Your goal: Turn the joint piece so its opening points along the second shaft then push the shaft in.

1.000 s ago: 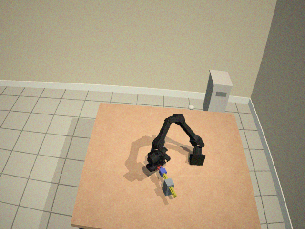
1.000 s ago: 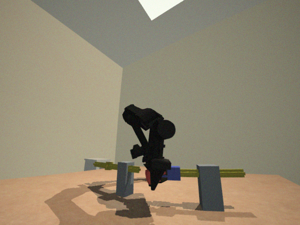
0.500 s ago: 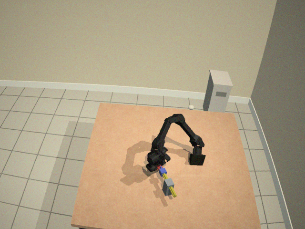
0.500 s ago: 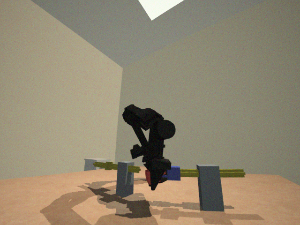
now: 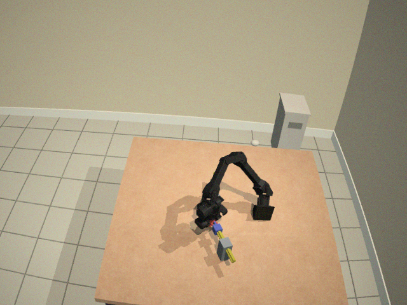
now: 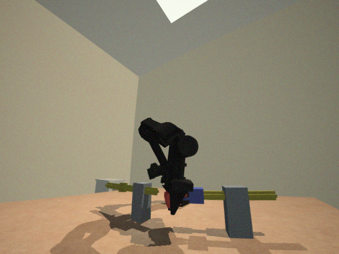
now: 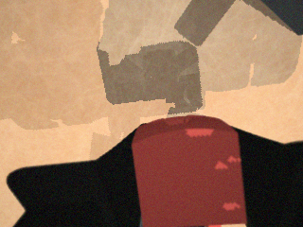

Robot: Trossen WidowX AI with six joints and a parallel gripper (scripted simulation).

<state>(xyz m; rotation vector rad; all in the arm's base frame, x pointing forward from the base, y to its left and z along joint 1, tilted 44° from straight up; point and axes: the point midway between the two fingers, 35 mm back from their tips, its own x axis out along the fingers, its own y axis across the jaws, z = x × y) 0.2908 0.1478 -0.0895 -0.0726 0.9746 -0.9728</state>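
My gripper (image 5: 212,218) (image 6: 178,205) (image 7: 173,125) is shut on the red joint piece (image 6: 167,200) (image 7: 189,177), with a black finger on either side of it. Beside it is the blue end piece (image 5: 217,229) (image 6: 197,195) of the first yellow shaft (image 5: 231,256) (image 6: 262,194), which runs through a grey-blue block (image 5: 225,243) (image 6: 237,213). The second yellow shaft (image 6: 151,190), with a collar, passes through another grey-blue block (image 6: 140,203). In the exterior view its near end stands a little left of the red piece, with a visible gap. The red piece's opening is hidden, so its exact direction cannot be told.
The arm base (image 5: 263,212) stands on the wooden table (image 5: 289,269) to the right of the gripper in the top view. The arm hides most of the second shaft there. A pale cabinet (image 5: 294,131) and a small white ball (image 5: 255,142) are beyond the table's back edge.
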